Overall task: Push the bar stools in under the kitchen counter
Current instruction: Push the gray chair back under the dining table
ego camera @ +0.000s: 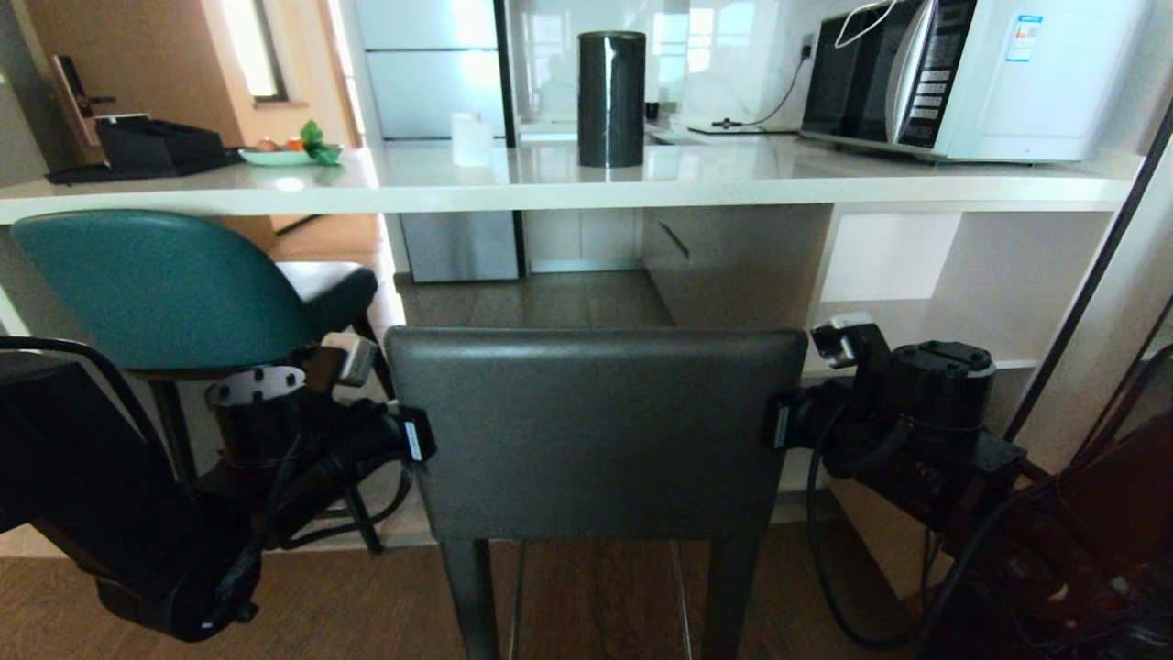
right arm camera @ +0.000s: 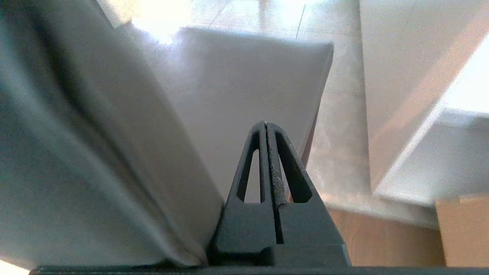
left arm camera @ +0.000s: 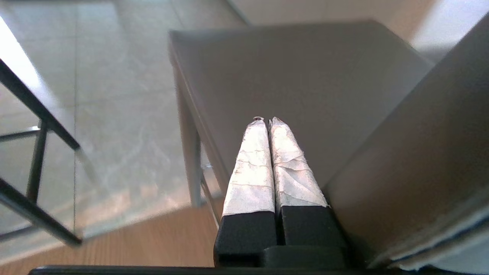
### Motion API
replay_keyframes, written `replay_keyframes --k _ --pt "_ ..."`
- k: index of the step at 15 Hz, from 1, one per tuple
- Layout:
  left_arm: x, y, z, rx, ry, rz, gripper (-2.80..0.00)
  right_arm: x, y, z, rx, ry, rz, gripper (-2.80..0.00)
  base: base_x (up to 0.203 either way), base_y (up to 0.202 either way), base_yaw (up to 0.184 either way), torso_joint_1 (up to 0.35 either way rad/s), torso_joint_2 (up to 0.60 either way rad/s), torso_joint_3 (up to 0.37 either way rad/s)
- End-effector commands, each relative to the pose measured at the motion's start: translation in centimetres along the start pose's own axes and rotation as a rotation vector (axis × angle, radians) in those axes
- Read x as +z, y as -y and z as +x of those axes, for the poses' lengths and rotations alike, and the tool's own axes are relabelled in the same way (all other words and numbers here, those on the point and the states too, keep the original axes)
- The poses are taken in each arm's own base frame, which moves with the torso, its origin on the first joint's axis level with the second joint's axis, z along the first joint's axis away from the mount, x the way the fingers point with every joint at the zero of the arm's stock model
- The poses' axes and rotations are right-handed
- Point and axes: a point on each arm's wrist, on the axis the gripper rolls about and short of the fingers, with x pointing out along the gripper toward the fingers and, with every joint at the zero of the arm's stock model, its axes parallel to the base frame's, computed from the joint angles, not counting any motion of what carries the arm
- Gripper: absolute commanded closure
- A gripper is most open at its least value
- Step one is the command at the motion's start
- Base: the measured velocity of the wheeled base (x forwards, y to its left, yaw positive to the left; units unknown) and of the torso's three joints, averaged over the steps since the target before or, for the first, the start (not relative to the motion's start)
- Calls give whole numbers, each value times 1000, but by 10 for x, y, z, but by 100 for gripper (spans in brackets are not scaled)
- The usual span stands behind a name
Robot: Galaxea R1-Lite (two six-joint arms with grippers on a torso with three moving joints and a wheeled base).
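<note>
The dark grey bar stool (ego camera: 596,431) stands in front of me, its rectangular back facing me, short of the kitchen counter (ego camera: 733,179). My two arms flank that back. My left gripper (left arm camera: 266,120) is shut and empty beside the back's left edge, reaching over the seat (left arm camera: 305,76). On the other side my right gripper (right arm camera: 266,124) is shut and empty against the back's right edge (right arm camera: 76,152), above the seat (right arm camera: 248,95). The teal bar stool (ego camera: 156,284) stands to the left, its seat partly under the counter.
A microwave (ego camera: 971,78), a black cylinder (ego camera: 611,99), a white roll (ego camera: 472,139), a plate of fruit (ego camera: 289,154) and a black box (ego camera: 156,147) sit on the counter. White open shelves (ego camera: 962,275) close the right side. The teal stool's black legs (left arm camera: 38,114) are near my left arm.
</note>
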Motion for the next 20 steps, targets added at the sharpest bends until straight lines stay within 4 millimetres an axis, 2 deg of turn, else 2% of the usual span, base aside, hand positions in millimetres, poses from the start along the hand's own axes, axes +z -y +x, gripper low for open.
replay_keyframes --k 1,9,14,18,20 --pt "-2 -1 0 5 -6 -1 0 -1 0 1 1 -1 -1 0 191 0 3 2 2 3" --pt "-3 -1 -6 6 -16 -2 0 -2 0 -2 1 4 -1 0 170 0 1 1 3 6" --pt "0 0 -10 4 -10 1 0 -2 -1 -6 3 15 -2 0 0 0 0 0 0 0" --pt "-2 6 -25 -11 -31 0 0 -4 0 -14 5 15 -2 0 0 0 0 0 0 0" --pt "-2 6 -23 -13 -29 3 0 -5 0 -13 5 18 -2 0 0 0 0 0 0 0"
